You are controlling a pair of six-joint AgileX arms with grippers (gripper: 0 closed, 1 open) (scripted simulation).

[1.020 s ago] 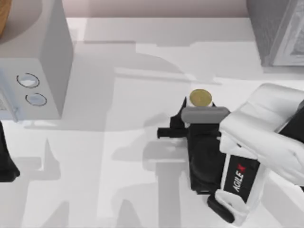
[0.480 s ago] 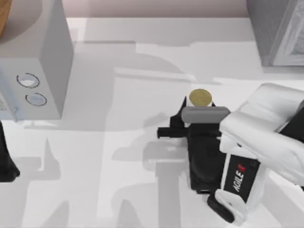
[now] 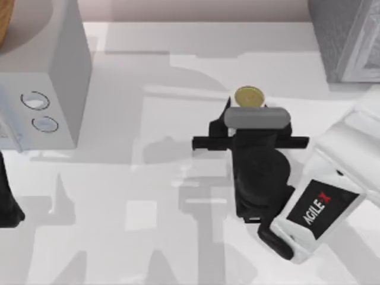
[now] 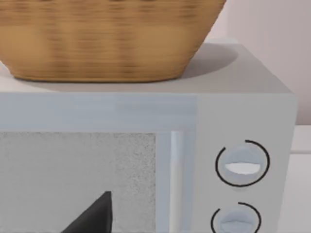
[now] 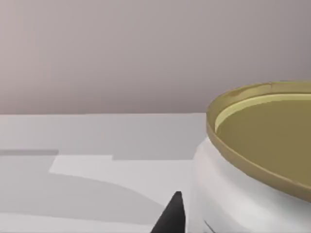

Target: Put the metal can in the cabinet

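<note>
Our right arm (image 3: 323, 211), just beside the metal can (image 3: 249, 96), has a glossy white shell with a black panel reading "AGILE" and a red X. Its wrist block is matte black under a grey rounded bar, with thin black side prongs. Farther from the can, our left arm (image 3: 7, 205) seems plain black.

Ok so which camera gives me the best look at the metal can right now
The right wrist view: the metal can sits close up, showing its gold lid and white side. The top view shows its lid just beyond the right gripper. The left wrist view faces the microwave.
</note>
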